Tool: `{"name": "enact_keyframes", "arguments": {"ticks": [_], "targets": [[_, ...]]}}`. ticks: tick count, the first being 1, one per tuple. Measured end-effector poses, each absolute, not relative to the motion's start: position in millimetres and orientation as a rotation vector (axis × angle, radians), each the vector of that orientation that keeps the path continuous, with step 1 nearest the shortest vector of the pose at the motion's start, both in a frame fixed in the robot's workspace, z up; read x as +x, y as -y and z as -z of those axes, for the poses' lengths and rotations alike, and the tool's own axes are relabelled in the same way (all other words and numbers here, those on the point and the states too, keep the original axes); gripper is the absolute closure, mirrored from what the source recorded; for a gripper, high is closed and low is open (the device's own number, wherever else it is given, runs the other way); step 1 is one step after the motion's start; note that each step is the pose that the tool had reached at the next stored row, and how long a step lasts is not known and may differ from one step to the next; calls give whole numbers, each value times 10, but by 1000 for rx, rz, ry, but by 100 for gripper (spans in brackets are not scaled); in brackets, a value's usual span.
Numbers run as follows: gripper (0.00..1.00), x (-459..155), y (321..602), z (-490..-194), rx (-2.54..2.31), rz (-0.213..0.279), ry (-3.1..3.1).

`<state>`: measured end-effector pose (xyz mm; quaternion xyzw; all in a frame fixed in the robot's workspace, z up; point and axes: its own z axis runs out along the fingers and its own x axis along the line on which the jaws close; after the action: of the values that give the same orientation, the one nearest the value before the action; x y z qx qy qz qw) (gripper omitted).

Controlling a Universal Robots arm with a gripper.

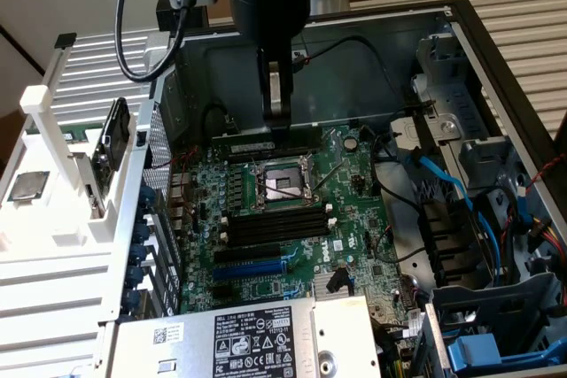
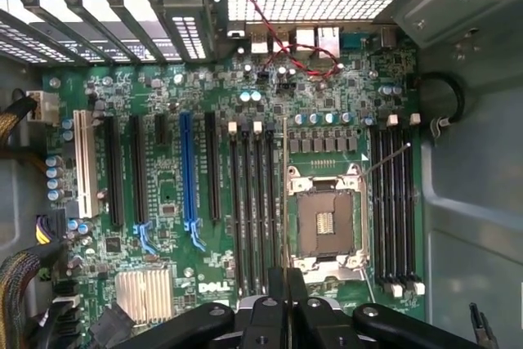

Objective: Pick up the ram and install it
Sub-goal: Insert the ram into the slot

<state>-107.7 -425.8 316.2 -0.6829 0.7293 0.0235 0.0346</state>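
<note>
The ram [image 1: 244,144] is a long, thin, dark green stick lying level inside the open computer case. It hangs just beyond the CPU socket [image 1: 282,185], over the far memory slots. My gripper [image 1: 277,123] comes straight down onto its top edge and is shut on it near its middle. In the wrist view the gripper [image 2: 286,284] has its fingers close together around a thin edge. The slots [image 2: 396,210] beside the socket [image 2: 325,218] are bare, with white latches at their ends. Whether the ram touches a slot I cannot tell.
Another bank of black memory slots [image 1: 270,223] lies on the near side of the socket. A white rack [image 1: 53,219] at the exterior view's left carries a silver processor chip [image 1: 27,185]. The power supply [image 1: 244,338], blue cables [image 1: 443,183] and case walls [image 1: 354,68] hem in the motherboard.
</note>
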Motion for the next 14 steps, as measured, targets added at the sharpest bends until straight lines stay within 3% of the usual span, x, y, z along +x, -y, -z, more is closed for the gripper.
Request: {"name": "enact_keyframes", "arguments": {"ticks": [14], "targets": [[88,-1077,4303,-2949,-2102,-68,-2236]]}}
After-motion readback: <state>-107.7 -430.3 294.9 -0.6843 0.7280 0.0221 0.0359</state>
